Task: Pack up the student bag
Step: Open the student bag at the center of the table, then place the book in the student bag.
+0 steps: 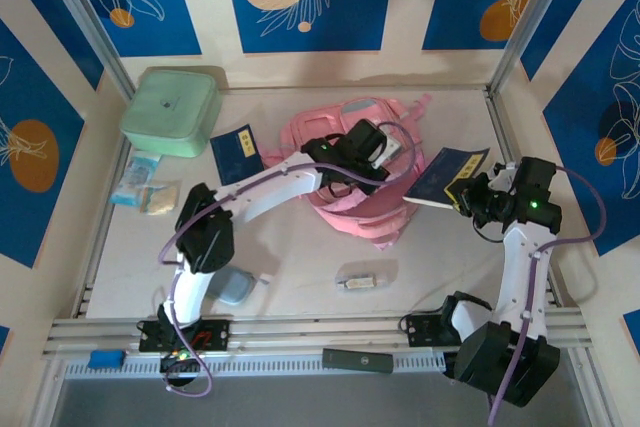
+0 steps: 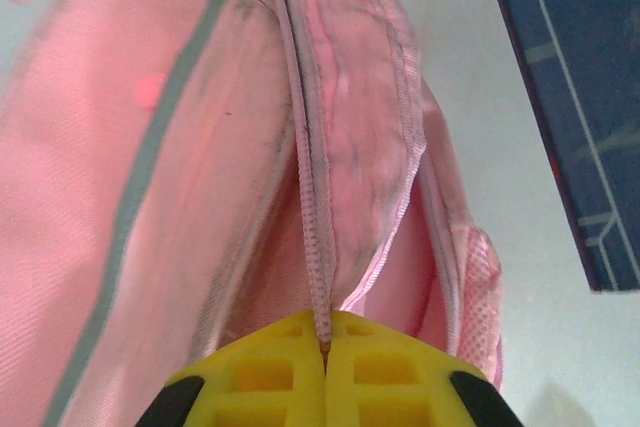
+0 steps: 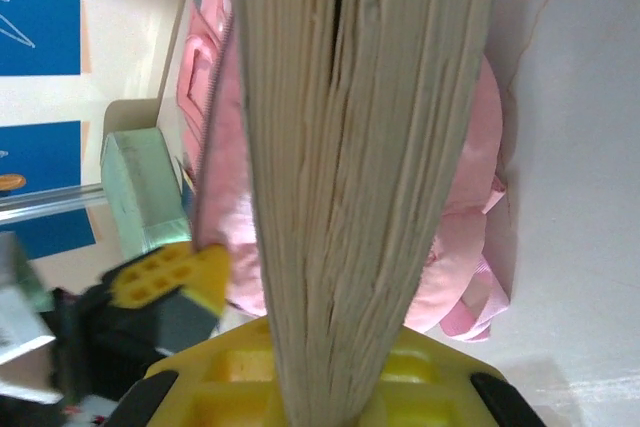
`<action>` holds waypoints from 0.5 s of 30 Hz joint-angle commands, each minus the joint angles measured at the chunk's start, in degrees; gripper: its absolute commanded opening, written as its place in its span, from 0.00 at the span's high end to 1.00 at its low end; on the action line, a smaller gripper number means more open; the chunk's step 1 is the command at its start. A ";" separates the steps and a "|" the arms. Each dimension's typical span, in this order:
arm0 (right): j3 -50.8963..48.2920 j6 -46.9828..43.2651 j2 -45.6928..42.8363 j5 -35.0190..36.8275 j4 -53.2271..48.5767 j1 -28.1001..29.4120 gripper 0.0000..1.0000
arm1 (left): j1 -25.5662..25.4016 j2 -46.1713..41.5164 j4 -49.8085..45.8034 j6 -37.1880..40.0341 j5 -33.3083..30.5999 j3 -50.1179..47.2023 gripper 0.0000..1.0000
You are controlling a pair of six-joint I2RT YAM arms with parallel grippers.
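The pink student bag (image 1: 372,215) lies at the middle of the table. My left gripper (image 1: 385,152) is over its top, shut on the zipper edge (image 2: 310,197) of the bag (image 2: 150,147); the yellow fingers meet around the zipper tape at the gripper (image 2: 325,342). My right gripper (image 1: 465,197) is just right of the bag, shut on a dark blue book (image 1: 450,175) that it holds off the table, pointing toward the bag. In the right wrist view the book's page edges (image 3: 350,147) rise from the gripper (image 3: 330,387), with the bag (image 3: 460,247) behind.
A mint-green box (image 1: 172,110) stands at the back left, with a second blue book (image 1: 236,154) beside it. Small packets (image 1: 145,192) lie at the left. A grey-blue pouch (image 1: 236,285) and a small clear item (image 1: 360,278) sit near the front.
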 commanded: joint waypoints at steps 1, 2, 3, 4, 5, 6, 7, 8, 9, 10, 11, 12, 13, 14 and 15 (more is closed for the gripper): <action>2.81 -1.57 -1.31 0.44 -3.92 3.18 1.00 | 2.33 -5.56 -1.10 -2.71 -5.84 1.63 1.00; 2.86 -1.37 -1.26 1.15 -4.35 4.75 1.00 | 2.72 -6.57 -0.34 -3.19 -5.73 1.92 1.00; 2.71 -1.11 -1.28 1.56 -4.49 6.20 1.00 | 2.96 -7.26 0.58 -3.42 -5.43 1.99 1.00; 2.26 -0.16 -1.27 1.75 -4.47 8.05 1.00 | 3.09 -8.42 1.93 -3.28 -5.07 1.97 1.00; 1.26 1.14 -1.17 0.83 -3.41 9.65 1.00 | 3.09 -9.32 3.37 -2.75 -4.64 1.71 1.00; 0.11 2.57 -0.97 -1.56 -1.35 11.29 1.00 | 3.07 -9.99 4.65 -2.56 -4.22 1.39 1.00; -1.14 4.20 -0.22 -3.98 1.07 13.46 1.00 | 3.05 -10.48 5.64 -2.70 -3.96 1.24 1.00; -1.87 5.72 0.82 -4.94 3.32 16.22 1.00 | 3.04 -10.92 6.27 -2.86 -3.61 1.37 1.00; -2.69 7.07 1.87 -5.41 5.72 18.84 1.00 | 3.06 -11.11 6.70 -2.86 -2.88 1.42 1.00; -3.86 8.53 3.13 -6.48 9.21 20.71 1.00 | 3.08 -11.45 7.09 -2.73 -2.21 1.44 1.00; -4.71 10.20 4.41 -7.16 13.79 22.84 1.00 | 3.11 -11.84 7.40 -2.96 -2.25 1.42 1.00; -5.46 11.50 5.55 -7.69 17.56 24.22 1.00 | 3.05 -12.15 7.34 -3.17 -2.89 1.38 1.00; -6.28 12.50 6.82 -7.63 21.82 25.57 1.00 | 3.05 -12.63 7.55 -3.43 -3.70 1.16 1.00; -6.81 13.10 7.97 -6.77 25.41 26.74 1.00 | 3.07 -13.08 7.86 -3.84 -4.39 1.01 1.00; -7.25 13.49 9.26 -6.00 28.57 27.41 1.00 | 3.09 -13.44 8.37 -4.47 -4.77 0.70 1.00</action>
